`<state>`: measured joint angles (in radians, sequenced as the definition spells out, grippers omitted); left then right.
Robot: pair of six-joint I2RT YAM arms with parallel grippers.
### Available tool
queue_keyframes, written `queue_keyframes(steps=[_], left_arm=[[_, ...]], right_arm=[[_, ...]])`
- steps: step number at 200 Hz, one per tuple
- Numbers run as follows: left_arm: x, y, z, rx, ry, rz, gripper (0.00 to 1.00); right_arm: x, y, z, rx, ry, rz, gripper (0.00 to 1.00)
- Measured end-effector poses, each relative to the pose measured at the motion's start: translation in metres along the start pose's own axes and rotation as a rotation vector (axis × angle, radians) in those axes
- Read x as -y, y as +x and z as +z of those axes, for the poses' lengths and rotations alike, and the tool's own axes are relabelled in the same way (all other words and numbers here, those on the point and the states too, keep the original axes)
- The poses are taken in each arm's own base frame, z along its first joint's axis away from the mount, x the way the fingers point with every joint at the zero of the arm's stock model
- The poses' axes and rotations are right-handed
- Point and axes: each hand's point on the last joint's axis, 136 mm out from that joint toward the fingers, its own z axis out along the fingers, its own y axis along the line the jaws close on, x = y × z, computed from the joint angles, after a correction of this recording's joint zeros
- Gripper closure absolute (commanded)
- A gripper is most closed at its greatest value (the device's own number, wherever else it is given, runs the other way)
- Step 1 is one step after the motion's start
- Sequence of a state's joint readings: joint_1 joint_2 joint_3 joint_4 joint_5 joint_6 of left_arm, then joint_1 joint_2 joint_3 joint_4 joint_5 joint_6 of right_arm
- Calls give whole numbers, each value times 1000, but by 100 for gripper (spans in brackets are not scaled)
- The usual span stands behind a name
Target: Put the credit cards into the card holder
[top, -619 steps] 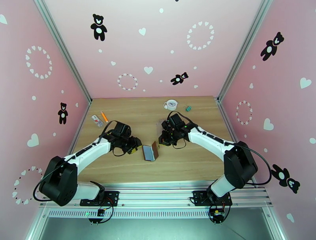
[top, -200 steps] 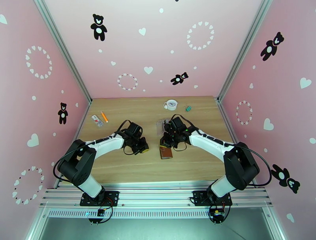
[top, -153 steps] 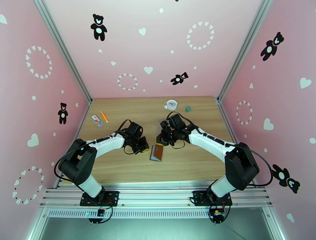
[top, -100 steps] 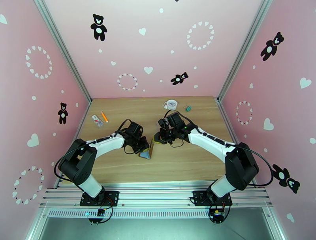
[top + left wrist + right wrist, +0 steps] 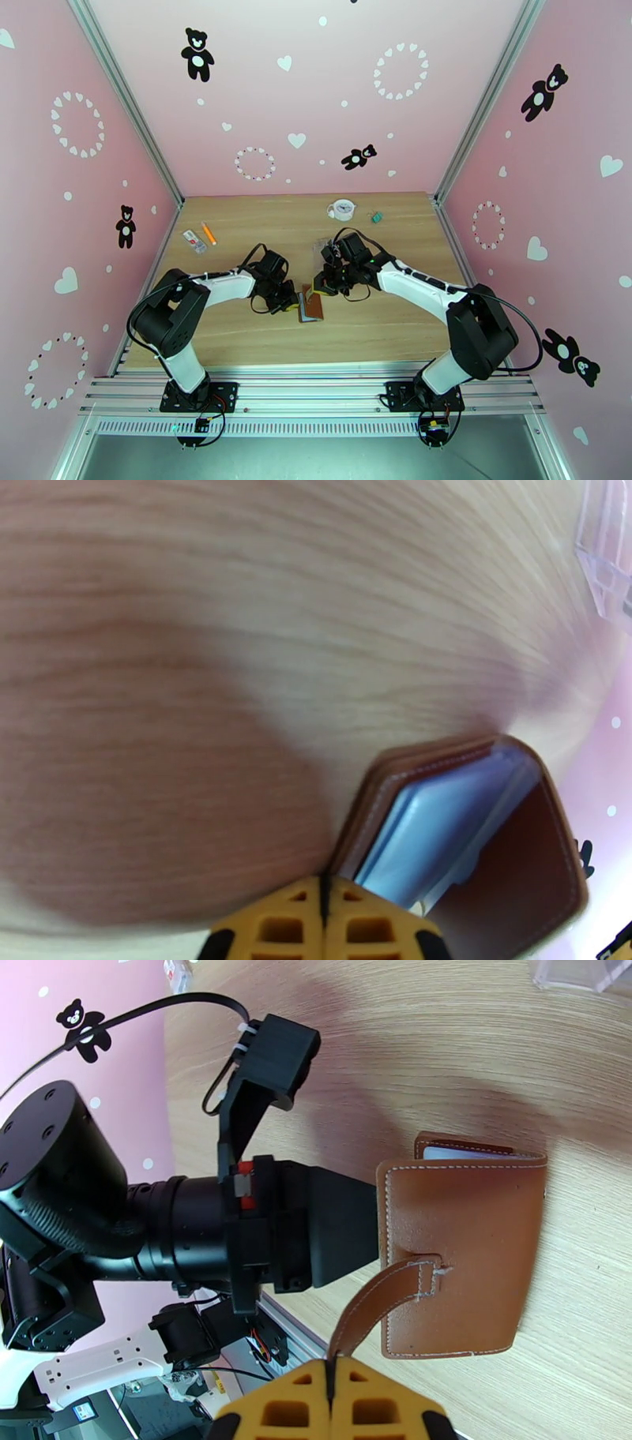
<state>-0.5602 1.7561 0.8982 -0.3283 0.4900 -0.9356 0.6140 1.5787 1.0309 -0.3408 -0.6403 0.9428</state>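
Here the right claw [image 5: 329, 1364] pinches the card holder [image 5: 466, 1248].

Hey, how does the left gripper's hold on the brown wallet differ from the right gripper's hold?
The left gripper pinches an edge of the card holder, beside the pale blue cards inside; the right gripper pinches the snap strap. From above, the left gripper reaches it from its left side, the right gripper from its right side. Both are shut on the same card holder.
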Motion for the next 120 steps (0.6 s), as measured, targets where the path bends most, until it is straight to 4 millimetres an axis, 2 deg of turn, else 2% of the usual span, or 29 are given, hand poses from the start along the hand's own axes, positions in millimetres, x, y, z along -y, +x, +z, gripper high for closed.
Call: queue_keyframes(steps=[70, 120], left_arm=[[4, 0, -5, 9, 13, 9, 100], [19, 5, -12, 8, 58, 43, 100]], right_arm=[[-1, -2, 0, 6, -4, -3, 100], [0, -2, 0, 9, -1, 2, 100]])
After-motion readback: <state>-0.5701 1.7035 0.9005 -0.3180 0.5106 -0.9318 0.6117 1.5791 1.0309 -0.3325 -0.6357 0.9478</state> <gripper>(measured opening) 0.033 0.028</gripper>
